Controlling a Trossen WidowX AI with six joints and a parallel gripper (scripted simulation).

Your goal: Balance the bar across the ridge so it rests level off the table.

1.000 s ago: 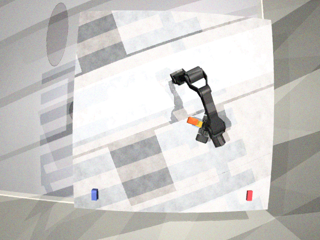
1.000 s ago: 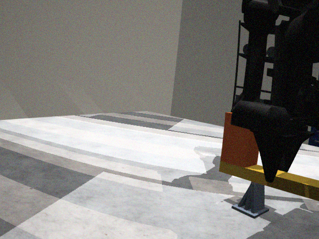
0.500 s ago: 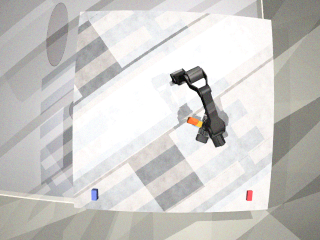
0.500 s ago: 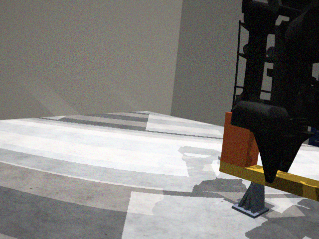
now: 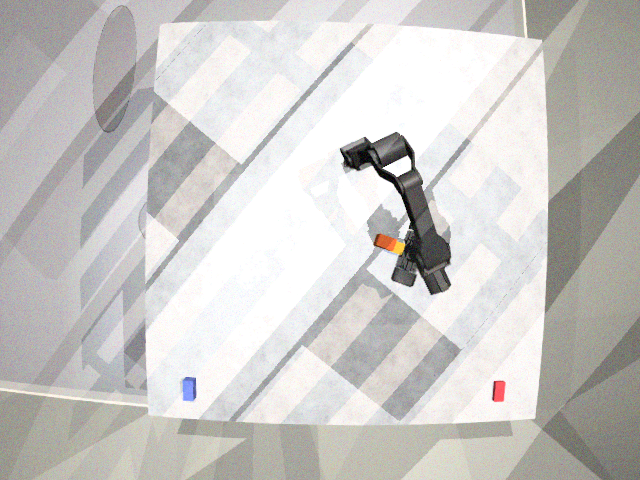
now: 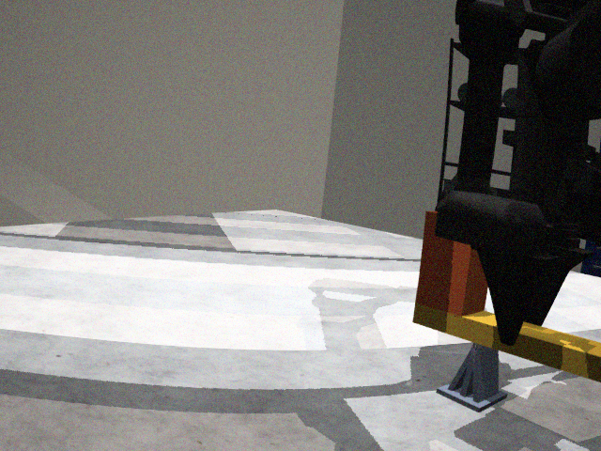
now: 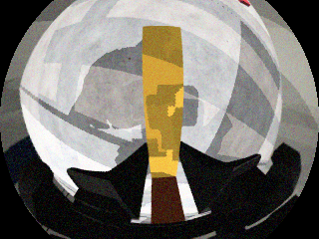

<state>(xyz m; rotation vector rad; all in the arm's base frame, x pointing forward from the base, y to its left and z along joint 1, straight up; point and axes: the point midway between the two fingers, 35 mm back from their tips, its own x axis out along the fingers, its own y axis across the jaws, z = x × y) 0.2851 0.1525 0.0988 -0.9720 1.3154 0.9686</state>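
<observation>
The yellow bar (image 5: pixel 398 247) (image 6: pixel 543 342) (image 7: pixel 163 75) carries an orange-brown block (image 5: pixel 385 241) (image 6: pixel 437 272) (image 7: pixel 166 199) upright at one end. My gripper (image 6: pixel 521 330) (image 7: pixel 162 145) is shut on the bar near that block, with the fingertips on either side of it. The grey-blue ridge (image 6: pixel 485 368) stands on the table in the exterior view, under the bar between the block and my fingers. The bar is off the table there. Its far end is cut off. The ridge's top edge meets the bar's outline, so contact is unclear. I cannot tell whether the bar is level.
A blue block (image 5: pixel 189 389) lies near the table's lower left corner and a red block (image 5: pixel 498 391) near the lower right in the top view. The arm (image 5: pixel 421 211) reaches over the table (image 5: pixel 232 310) from its base. Patterned shadows cross the surface.
</observation>
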